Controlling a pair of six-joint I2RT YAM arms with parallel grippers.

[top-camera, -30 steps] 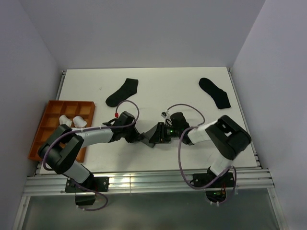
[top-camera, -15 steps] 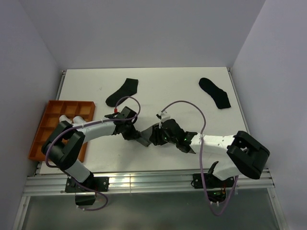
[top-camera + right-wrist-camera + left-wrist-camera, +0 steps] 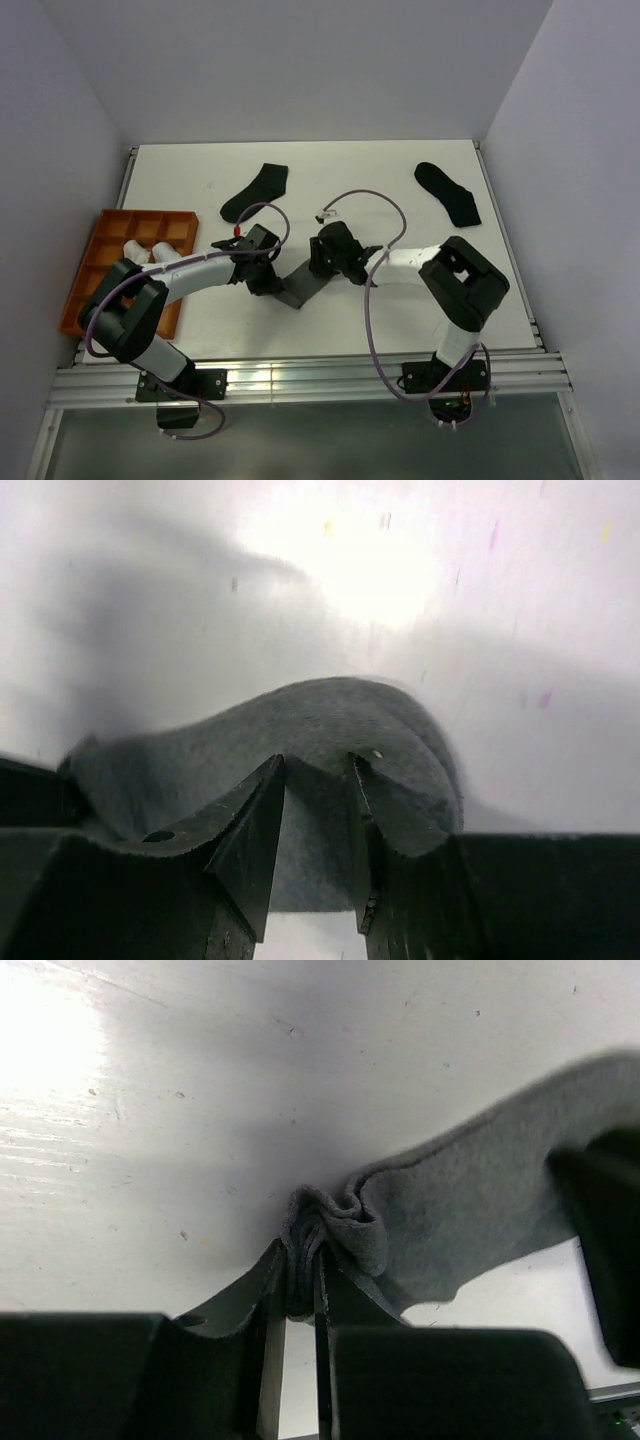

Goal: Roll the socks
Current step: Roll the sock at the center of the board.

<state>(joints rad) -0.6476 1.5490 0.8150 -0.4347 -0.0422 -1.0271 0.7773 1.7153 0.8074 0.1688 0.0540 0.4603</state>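
Top external view shows us that the right arm has swung back in from its low, outstretched reach of half a second ago. The right gripper now sits at the far end of the soft grey knit sock, which lies mid-table between the two arms. A second ago that sock was a short crumpled wad; now it runs as a longer slanted strip from the left gripper up to the right one. We judge this to be straightening, with the roll itself not yet begun.

Seen from its own wrist, the left gripper is nearly closed, pinching a puckered fold at the edge of the grey sock. The right gripper stands part-open astride the sock's rounded end, with cloth in the gap; we cannot tell whether it nips the cloth or only presses it.

The knit is matte, fuzzy and limp, wrinkling wherever it is squeezed. The smooth white table is faintly speckled and throws glare. Beyond the arms a flat black sock and a second black sock lie well apart. At the left, an orange plastic compartment tray holds two white rolled sock bundles
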